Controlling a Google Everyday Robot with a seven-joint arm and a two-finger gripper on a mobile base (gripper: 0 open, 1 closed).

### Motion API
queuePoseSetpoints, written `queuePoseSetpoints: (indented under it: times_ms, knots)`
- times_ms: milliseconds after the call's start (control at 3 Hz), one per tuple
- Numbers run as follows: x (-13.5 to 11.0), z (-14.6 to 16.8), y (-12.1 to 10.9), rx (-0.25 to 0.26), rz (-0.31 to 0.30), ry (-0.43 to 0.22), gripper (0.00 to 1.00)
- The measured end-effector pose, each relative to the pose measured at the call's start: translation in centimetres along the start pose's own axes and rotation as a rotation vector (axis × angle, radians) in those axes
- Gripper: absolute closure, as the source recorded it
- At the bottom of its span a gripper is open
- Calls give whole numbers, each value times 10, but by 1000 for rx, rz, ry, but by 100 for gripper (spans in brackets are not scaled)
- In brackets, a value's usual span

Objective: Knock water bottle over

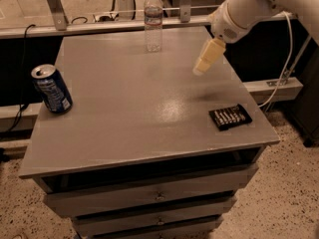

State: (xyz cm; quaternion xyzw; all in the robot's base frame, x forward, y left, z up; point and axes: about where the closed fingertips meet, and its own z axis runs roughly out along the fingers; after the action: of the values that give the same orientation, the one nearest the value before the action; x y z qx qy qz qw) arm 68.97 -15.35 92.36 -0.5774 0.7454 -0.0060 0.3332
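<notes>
The water bottle (153,20) stands upright near the far edge of the grey table (124,103), clear and ribbed with a white cap and a pale label band. My gripper (203,65) hangs from the white arm (249,6) above the table's right part, to the right of the bottle and nearer to me. It is well apart from the bottle and touches nothing.
A blue soda can (51,88) stands at the table's left edge. A flat black object (230,116) lies near the front right corner. Drawers (159,195) sit under the tabletop. A metal rail (109,26) and cables run behind the table.
</notes>
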Motion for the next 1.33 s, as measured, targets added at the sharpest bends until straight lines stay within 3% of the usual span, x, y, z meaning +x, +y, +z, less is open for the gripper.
queuePoseSetpoints:
  times_ms: [333,667,1333]
  knots:
    - [-19,29,-40,31,63,-84,0]
    - [-34,53,-72,59,167,-171,0]
    - [-70,92,-95,26,374,-394,0]
